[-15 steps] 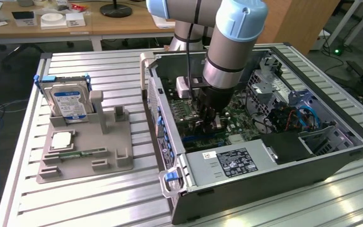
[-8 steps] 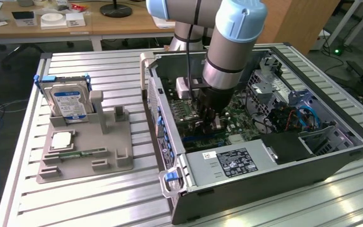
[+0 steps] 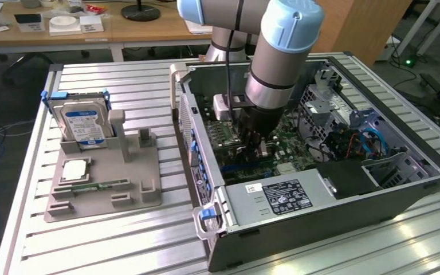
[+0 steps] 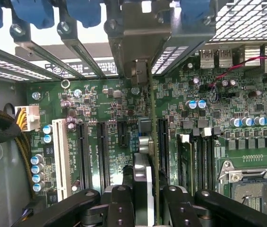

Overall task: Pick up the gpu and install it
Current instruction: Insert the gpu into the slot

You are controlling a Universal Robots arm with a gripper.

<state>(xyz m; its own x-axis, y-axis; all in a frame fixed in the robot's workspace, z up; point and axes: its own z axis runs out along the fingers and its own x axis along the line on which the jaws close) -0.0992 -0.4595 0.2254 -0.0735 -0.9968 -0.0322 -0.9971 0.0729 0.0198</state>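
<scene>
Exterior view: the table (image 3: 90, 252) carries an open computer case (image 3: 297, 229) on its half toward the exterior view's right. A grey holder (image 3: 105, 172) lies near the table edge on the exterior view's left, and the hard drive (image 3: 82, 123) stands in it. The arm (image 3: 281, 63) reaches down into the case, with the gripper (image 3: 252, 140) low over the motherboard (image 3: 293, 166).

In the wrist view the gripper is closed on the gpu (image 4: 154, 156). The card is seen from its thin edge and stands upright above the board, between two black slots. Its metal bracket (image 4: 140, 38) is already at the rear wall of the case. Whether the card sits fully in a slot cannot be told.

To do this step well, the card probably should stay vertical, with its edge exactly along the slot and the bracket in its opening. The push should then go straight down and evenly, because a tilted card could jam or bend.

The exterior view gives the general layout and the arm's posture. The wrist view gives the fine alignment of card, slots and bracket.
</scene>
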